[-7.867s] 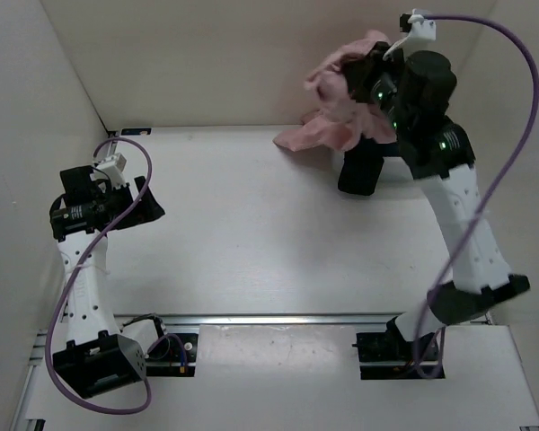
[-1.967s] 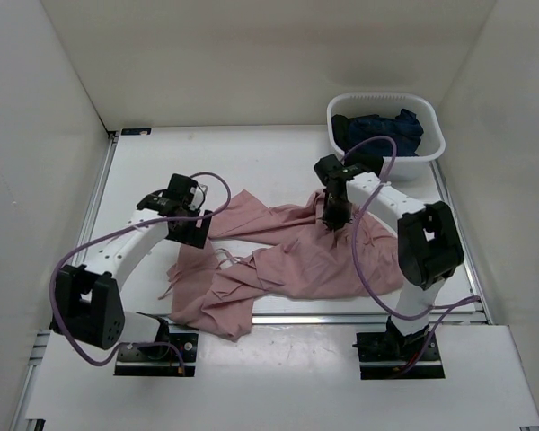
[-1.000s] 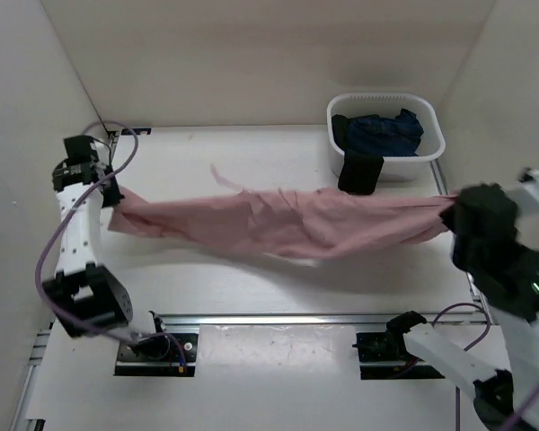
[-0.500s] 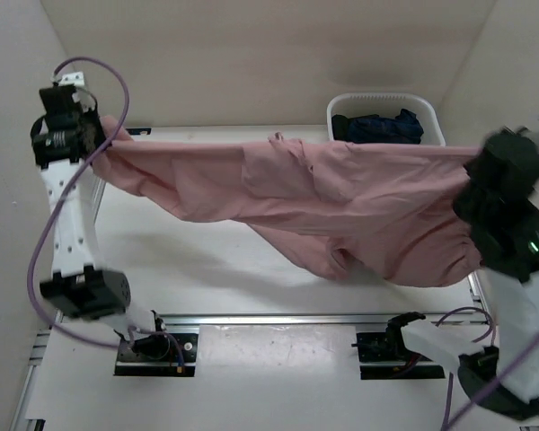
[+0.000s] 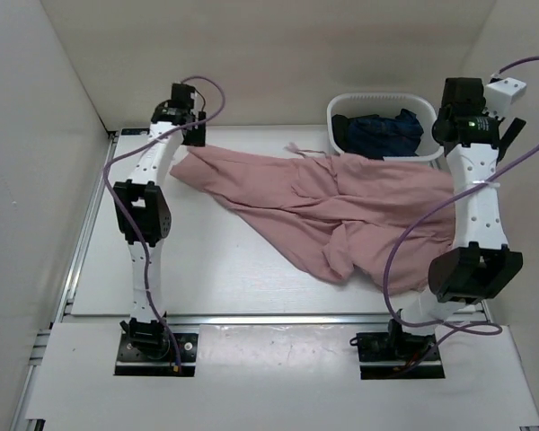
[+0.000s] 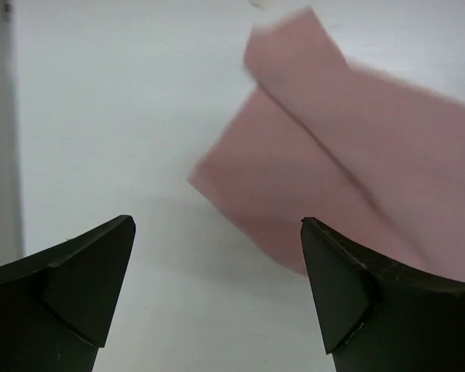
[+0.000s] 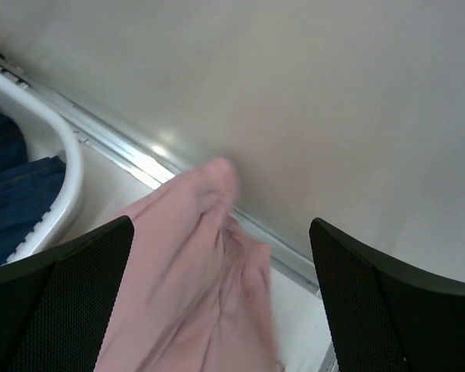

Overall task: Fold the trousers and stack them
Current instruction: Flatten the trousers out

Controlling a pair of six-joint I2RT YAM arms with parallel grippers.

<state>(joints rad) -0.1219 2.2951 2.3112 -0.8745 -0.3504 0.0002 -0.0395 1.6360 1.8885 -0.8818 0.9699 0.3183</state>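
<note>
The dusty-pink trousers (image 5: 341, 202) lie loosely spread on the white table, from the back left across to the right edge, with a bunched fold near the middle front. My left gripper (image 5: 181, 126) hovers open over their back-left end; in the left wrist view one corner of the trousers (image 6: 333, 170) falls away ahead of the gripper (image 6: 217, 225), just released. My right gripper (image 5: 465, 135) is open at the back right. In the right wrist view the gathered end of the trousers (image 7: 194, 294) lies loose below the wide-open gripper (image 7: 221, 225).
A white basket (image 5: 337, 126) at the back right holds a dark blue garment (image 5: 386, 133); its rim (image 7: 62, 178) shows left of the right gripper. Enclosure walls stand close on the left, back and right. A metal rail (image 7: 139, 159) runs along the table's right edge.
Both grippers have opened and let go of the trousers, which dropped from being stretched in the air onto the table. Both arms have swung toward the back.
</note>
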